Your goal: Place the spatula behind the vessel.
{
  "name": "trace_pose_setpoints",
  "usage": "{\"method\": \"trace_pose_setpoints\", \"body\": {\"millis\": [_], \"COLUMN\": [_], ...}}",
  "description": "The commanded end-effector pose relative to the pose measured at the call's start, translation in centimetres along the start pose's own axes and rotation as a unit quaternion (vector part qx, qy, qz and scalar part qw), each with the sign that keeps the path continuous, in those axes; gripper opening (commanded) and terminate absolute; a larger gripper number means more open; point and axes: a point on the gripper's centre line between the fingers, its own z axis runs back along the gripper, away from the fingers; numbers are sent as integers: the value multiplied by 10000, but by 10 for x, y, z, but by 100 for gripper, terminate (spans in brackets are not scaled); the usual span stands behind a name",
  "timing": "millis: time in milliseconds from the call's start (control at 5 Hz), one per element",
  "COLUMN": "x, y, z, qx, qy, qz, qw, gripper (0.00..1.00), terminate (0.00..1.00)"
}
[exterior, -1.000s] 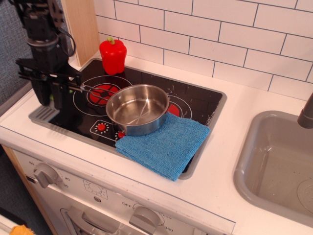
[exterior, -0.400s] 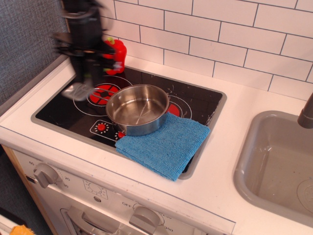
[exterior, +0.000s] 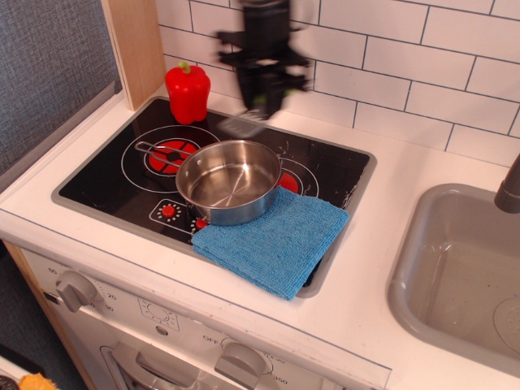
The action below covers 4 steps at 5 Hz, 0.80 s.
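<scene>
The fingers (exterior: 262, 96) hang in the air beyond the vessel (exterior: 229, 180), blurred by motion, and they pinch the spatula (exterior: 244, 123), whose grey slotted blade dangles just below them; the green handle is hidden in the grip. Straight under the fingers lies the far strip of the black cooktop (exterior: 333, 166), between the vessel's rear rim and the tiled wall (exterior: 390, 65). To the side of the fingers, well apart, stands the red toy pepper (exterior: 188, 93). The step in hand looks like the carry, nearly finished. The next move calls for a short descent onto that far strip, keeping the blade off the vessel's rim, then letting go once the spatula rests flat
</scene>
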Motion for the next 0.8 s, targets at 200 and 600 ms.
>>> {"method": "trace_pose_setpoints", "body": {"millis": [200, 600], "x": [37, 11], "y": [-50, -45], "z": [-9, -33], "qx": [445, 814], "qy": [-70, -105], "qz": [730, 1012], "qw": [9963, 9915], "gripper": [0, 100], "terminate": [0, 0]}}
